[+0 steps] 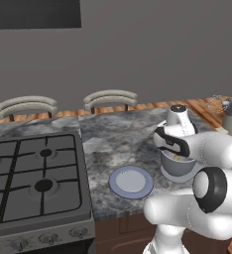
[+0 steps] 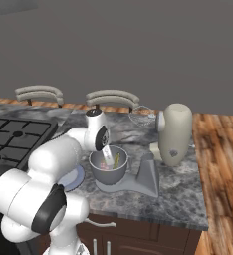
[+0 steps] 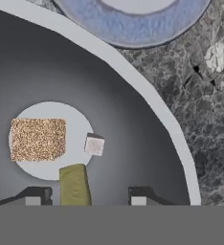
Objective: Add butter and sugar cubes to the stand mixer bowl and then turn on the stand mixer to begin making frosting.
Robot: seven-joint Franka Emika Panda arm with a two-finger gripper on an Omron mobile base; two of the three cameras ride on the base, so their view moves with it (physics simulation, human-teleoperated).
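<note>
Looking down into the stand mixer bowl (image 3: 147,110), you see the butter (image 3: 74,184) already inside, a yellow-olive stick leaning on the inner wall at about 6 o'clock of the flat bottom. On that bottom lie two cubes: a large brown speckled sugar cube (image 3: 38,139) at 9 o'clock and a small pale sugar cube (image 3: 94,144) at 3 o'clock. The gripper (image 3: 85,200) hangs over the bowl with its jaws apart; the butter's upper end sits between the tips, nearer one of them, and you cannot tell whether they touch it or have let go.

So, as a judgement, the adding looks done or nearly so. What is left for you is to pull the hand clear and switch on the stand mixer (image 2: 174,133), whose cream head stands tilted back at 2 o'clock from the bowl.

Count: one butter stick, two cubes, one bowl, one mixer, one blue-rimmed plate (image 1: 131,181) just beside the bowl at its 9 o'clock in the left base view, one stove (image 1: 33,178) farther out, two chair backs (image 1: 110,99) beyond the counter (image 2: 183,199)
</note>
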